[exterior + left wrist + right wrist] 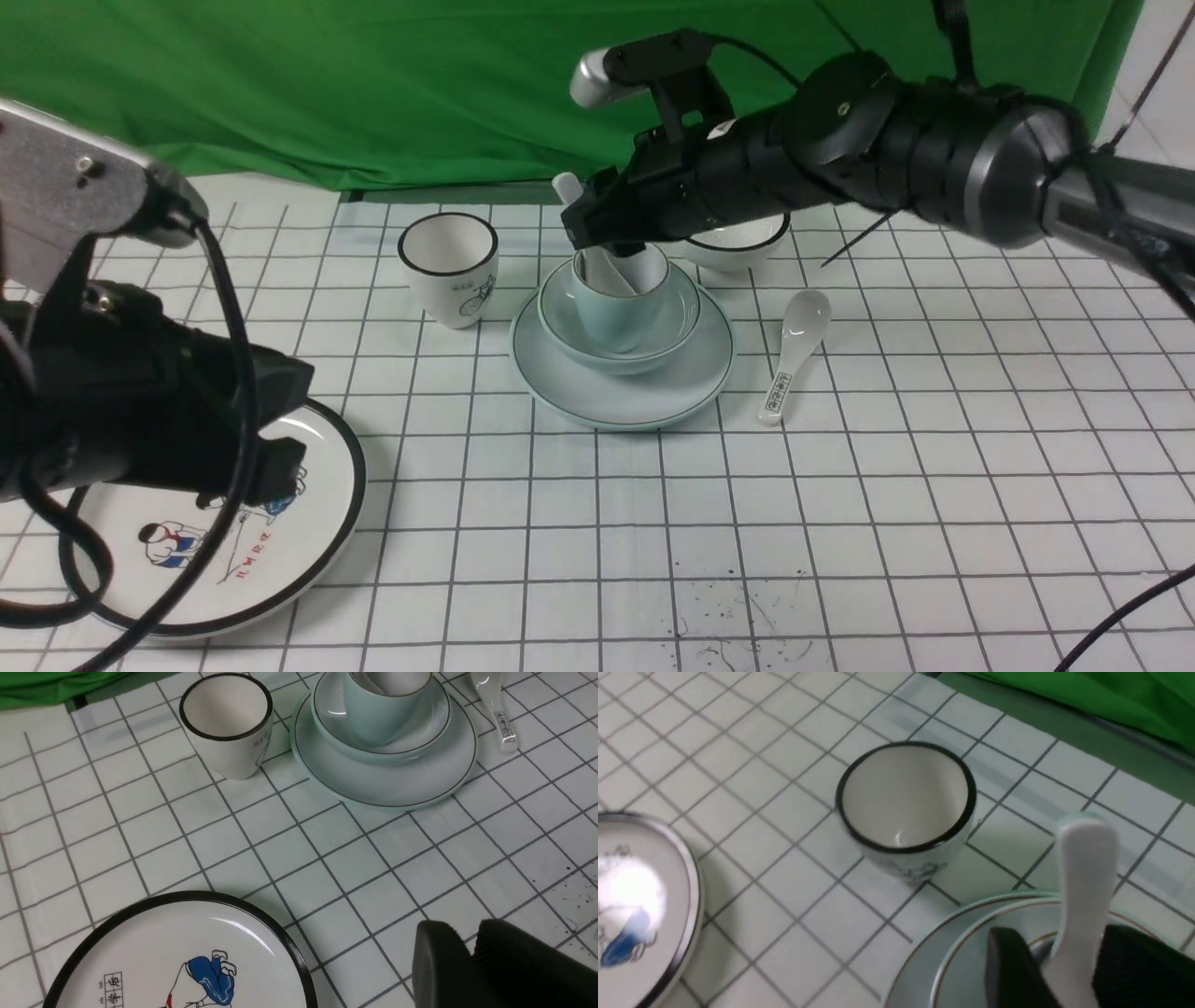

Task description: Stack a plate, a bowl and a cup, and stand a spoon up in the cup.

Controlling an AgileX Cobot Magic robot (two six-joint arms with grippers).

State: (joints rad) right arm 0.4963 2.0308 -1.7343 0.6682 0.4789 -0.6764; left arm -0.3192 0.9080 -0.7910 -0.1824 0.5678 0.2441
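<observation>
A white table cloth (pixel 840 513) ruled with a grey grid fills the front view, with a green backdrop (pixel 373 84) behind it. Near the middle stands the stack: the pale blue-green plate (pixel 653 399) lies flat on the cloth, the matching wide bowl (pixel 558 322) sits on the plate, and the handleless cup (pixel 611 322) stands upright inside the bowl. The plain white spoon (pixel 567 189) stands in the cup, its handle leaning up and away toward the backdrop.

The right gripper (pixel 1066 942) reaches in from the right and hangs directly over the cup. In the right wrist view its two black fingers (pixel 1011 970) flank the spoon's handle, one on each side. Whether they pinch the handle or not cannot be told.

The left gripper (pixel 467 935) hovers at the near left, well apart from the stack, above the edge of a large black-rimmed cartoon plate (pixel 347 485). Its fingers are nearly closed, with a narrow gap between them.

A white cup with a bicycle drawing (pixel 450 271) stands just left of the stack. A white spoon with black characters (pixel 794 359) on its handle lies on the cloth just right of the blue-green plate. A black-rimmed bowl (pixel 738 250) sits behind the stack, partly hidden by the right arm.
</observation>
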